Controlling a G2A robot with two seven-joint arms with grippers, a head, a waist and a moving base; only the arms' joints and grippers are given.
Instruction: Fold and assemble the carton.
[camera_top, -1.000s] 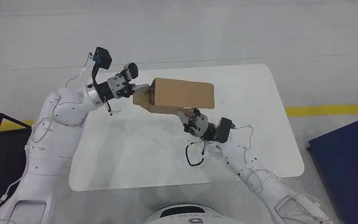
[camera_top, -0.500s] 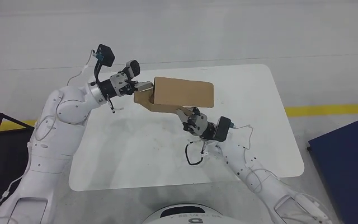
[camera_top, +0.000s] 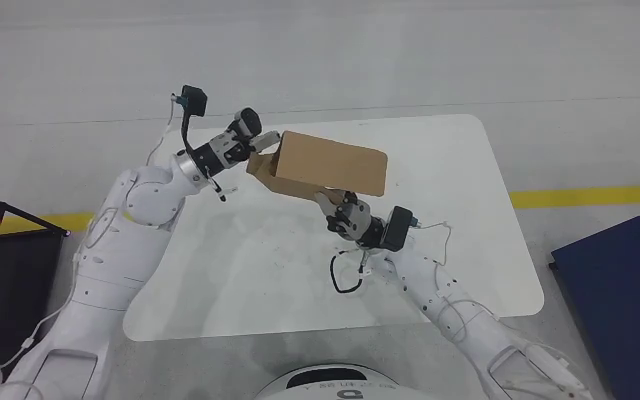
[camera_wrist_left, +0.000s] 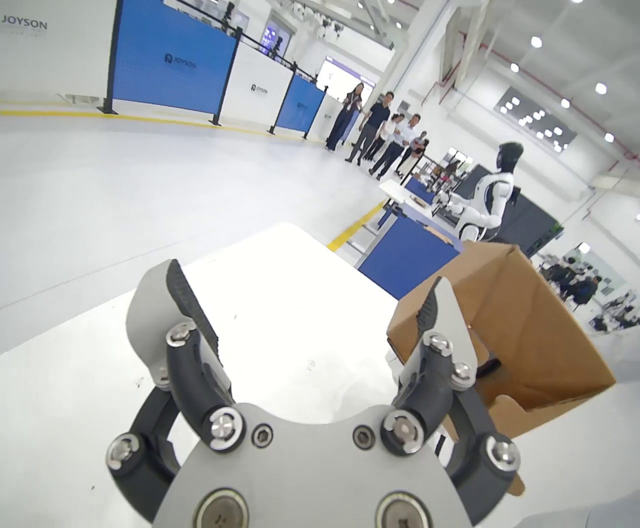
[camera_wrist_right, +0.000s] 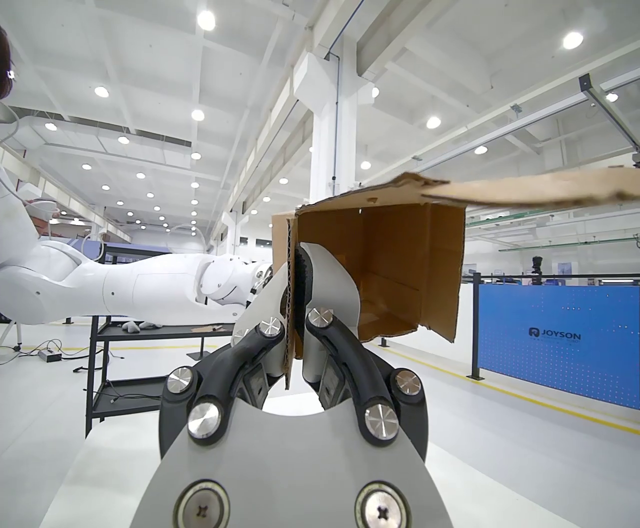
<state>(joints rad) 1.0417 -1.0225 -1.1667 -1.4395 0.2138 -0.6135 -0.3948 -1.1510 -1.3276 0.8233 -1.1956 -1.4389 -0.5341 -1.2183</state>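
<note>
A brown carton (camera_top: 330, 167) is held up above the white table (camera_top: 470, 240), partly opened into a box shape. My right gripper (camera_top: 328, 202) is shut on the carton's near wall; in the right wrist view its fingers (camera_wrist_right: 320, 280) pinch the cardboard edge of the carton (camera_wrist_right: 395, 260), whose open inside faces the camera. My left gripper (camera_top: 258, 143) is open at the carton's left end. In the left wrist view one fingertip (camera_wrist_left: 442, 305) lies against the carton (camera_wrist_left: 520, 340) flap, and nothing sits between the fingers.
The table's rounded edge (camera_top: 530, 290) lies to the right. A black cable (camera_top: 345, 280) hangs under the right arm over the table. A yellow floor line (camera_top: 580, 196) and a blue panel (camera_top: 610, 290) lie beyond the table's right side.
The left arm has swung its gripper right and toward the far side, pushing the carton's left flap inward. The carton has tilted slightly. The right gripper keeps its hold.
</note>
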